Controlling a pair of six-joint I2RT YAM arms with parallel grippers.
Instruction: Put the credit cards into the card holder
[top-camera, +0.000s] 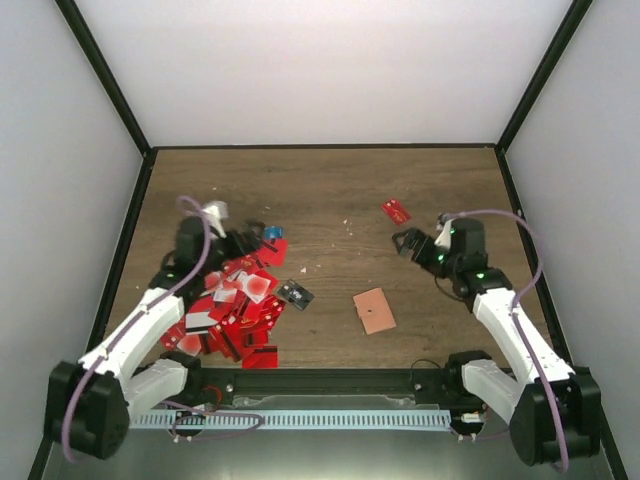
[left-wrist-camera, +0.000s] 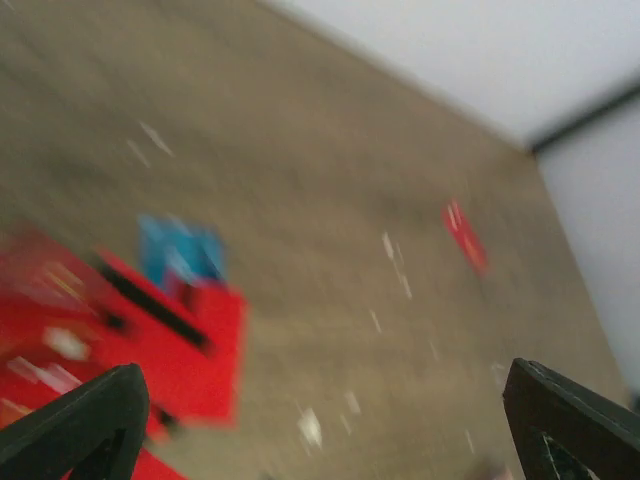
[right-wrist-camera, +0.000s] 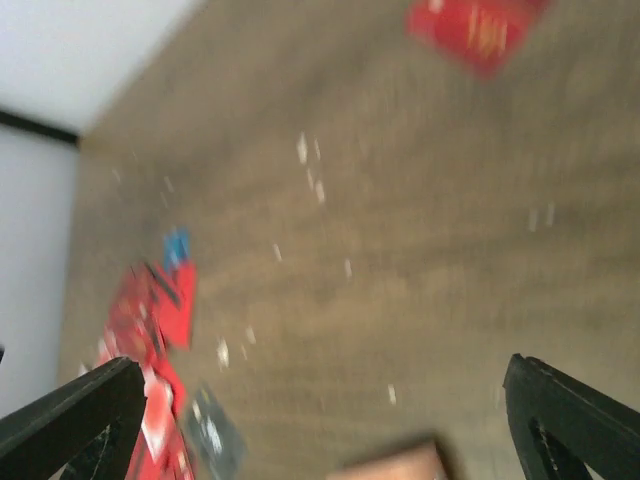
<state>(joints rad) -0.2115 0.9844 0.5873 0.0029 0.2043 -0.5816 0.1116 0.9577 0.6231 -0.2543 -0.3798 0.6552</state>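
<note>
Badly blurred wrist views; card holder (right-wrist-camera: 398, 464) cut off at btm.

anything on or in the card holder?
Nothing on it: the card holder lies flat on the table, apart from the card pile. Only its tan outside shows; the inside is hidden.

Wood-grain table (top-camera: 340, 190), brown, matte. Small white specks (top-camera: 304, 269) lie scattered over its middle, thinly, mostly between the centre and the far half; both wrist views show them too, though blurred.

Plain white walls on three sides: back wall (top-camera: 330, 70), left wall (top-camera: 50, 200), right wall (top-camera: 590, 200). A black strut (top-camera: 105, 75) runs along the far-left corner seam, and a second strut (top-camera: 535, 75) along the far-right one.

A black bar (top-camera: 340, 375) edges the near side of the table. Just in front of it lies a pale slotted strip (top-camera: 330, 418), running left to right.
</note>
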